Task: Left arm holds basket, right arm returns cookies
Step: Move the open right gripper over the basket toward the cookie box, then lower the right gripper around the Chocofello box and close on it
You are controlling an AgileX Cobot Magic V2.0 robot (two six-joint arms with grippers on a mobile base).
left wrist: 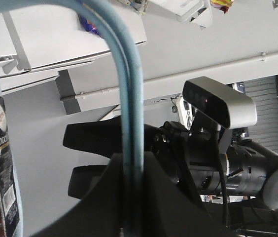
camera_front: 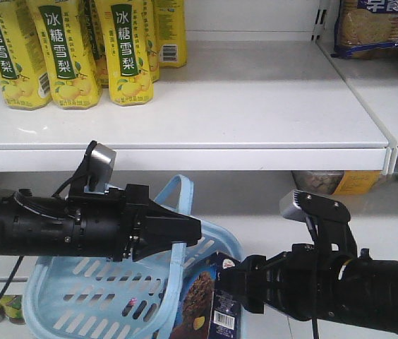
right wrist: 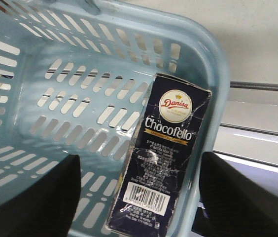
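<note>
The light blue basket point(camera_front: 79, 296) hangs low at the left, its two hoop handles point(left wrist: 129, 98) pinched together in my left gripper point(camera_front: 185, 229), which is shut on them; the left wrist view shows them running down between its jaws point(left wrist: 131, 165). The cookies point(right wrist: 163, 158), a dark navy box with a white barcode label, lean upright against the basket's inner right wall point(right wrist: 205, 98) and also show in the front view point(camera_front: 209, 304). My right gripper point(right wrist: 139, 207) is open, with one finger point(right wrist: 30, 197) on each side of the box and not touching it. In the front view it point(camera_front: 228, 282) is at the box's edge.
A white shelf point(camera_front: 241, 106) above the arms holds several yellow drink bottles point(camera_front: 61, 49) at its left. A packet of crackers point(camera_front: 379, 25) lies on the neighbouring shelf at the upper right. A lower shelf edge point(right wrist: 257, 123) runs just right of the basket.
</note>
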